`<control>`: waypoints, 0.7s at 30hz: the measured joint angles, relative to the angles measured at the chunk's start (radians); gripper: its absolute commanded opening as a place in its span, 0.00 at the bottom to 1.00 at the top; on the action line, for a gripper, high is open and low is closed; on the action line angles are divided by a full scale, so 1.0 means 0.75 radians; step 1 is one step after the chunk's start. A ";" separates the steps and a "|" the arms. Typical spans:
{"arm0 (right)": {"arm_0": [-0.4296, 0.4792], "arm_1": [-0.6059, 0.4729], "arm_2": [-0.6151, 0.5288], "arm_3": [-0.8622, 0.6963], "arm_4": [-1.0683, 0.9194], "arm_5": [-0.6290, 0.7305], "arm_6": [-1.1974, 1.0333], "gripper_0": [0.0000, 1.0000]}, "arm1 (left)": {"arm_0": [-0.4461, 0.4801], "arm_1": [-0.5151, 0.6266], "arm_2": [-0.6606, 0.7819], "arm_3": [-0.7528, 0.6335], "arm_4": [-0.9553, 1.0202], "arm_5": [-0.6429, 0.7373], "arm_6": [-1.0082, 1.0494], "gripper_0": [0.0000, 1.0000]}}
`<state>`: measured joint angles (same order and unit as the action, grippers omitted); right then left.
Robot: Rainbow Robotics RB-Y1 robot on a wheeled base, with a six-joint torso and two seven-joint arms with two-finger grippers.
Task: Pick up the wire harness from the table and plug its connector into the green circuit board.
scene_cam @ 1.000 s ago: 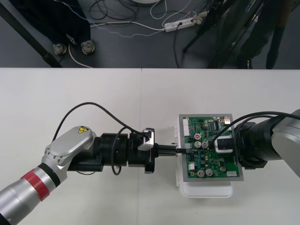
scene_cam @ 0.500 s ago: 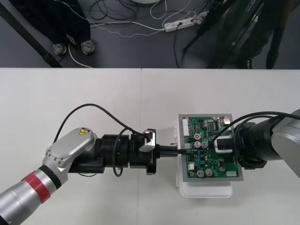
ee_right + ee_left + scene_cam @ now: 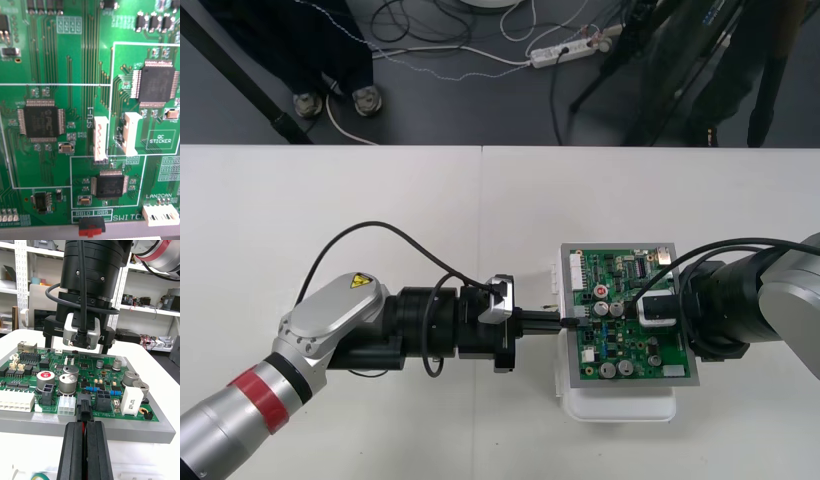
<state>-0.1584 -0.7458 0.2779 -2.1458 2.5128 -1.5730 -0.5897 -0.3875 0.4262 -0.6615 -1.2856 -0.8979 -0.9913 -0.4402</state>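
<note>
On the table's 4 o'clock side you have the green circuit board on its white base. The right gripper is just past its 3 o'clock edge, and it's open, holding nothing. At the board's 9 o'clock, your left gripper is clamped on the wire harness, with the black plug touching the board's edge.

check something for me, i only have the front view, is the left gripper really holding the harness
observer: Yes. In the left wrist view the left gripper is shut on the wire harness, and its black plug pokes out ahead.
operator: where's the plug on the board
observer: At the near edge of the green circuit board, between a white connector and a black connector. I cannot tell if it is fully seated.
operator: and the right arm
observer: The right gripper is down just past the board's far edge. Its wrist view looks straight down at chips and a white header marked SFU-1.
</note>
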 measured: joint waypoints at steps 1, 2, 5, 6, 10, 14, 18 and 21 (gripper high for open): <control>0.000 0.000 0.000 0.000 0.000 0.000 0.000 1.00 | 0.000 -0.001 0.000 0.000 0.000 0.001 0.000 0.00; 0.000 0.000 0.000 0.000 0.000 0.000 0.000 1.00 | 0.001 -0.003 0.000 0.000 0.000 0.001 0.000 0.00; 0.000 0.000 0.000 0.000 0.000 0.000 0.000 1.00 | 0.004 -0.008 0.000 0.000 0.000 0.009 0.000 0.00; 0.000 0.000 0.000 0.000 0.000 0.000 0.000 1.00 | 0.004 -0.010 0.000 0.000 0.000 0.010 0.000 0.00; 0.000 0.000 0.000 0.000 0.000 0.000 0.000 1.00 | 0.006 -0.013 0.000 0.000 0.000 0.015 0.000 0.00; 0.000 0.000 0.000 0.000 0.000 0.000 0.000 1.00 | 0.006 -0.013 0.000 0.000 0.000 0.016 0.000 0.00; 0.000 0.000 0.000 0.000 0.000 0.000 0.000 1.00 | 0.006 -0.013 0.000 0.000 0.000 0.016 -0.001 0.00; 0.000 0.000 0.000 0.000 0.000 0.000 0.000 1.00 | 0.007 -0.013 0.000 0.000 0.000 0.017 -0.001 0.00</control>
<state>-0.1584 -0.7458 0.2779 -2.1457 2.5129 -1.5732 -0.5897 -0.3826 0.4161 -0.6615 -1.2856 -0.8982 -0.9789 -0.4409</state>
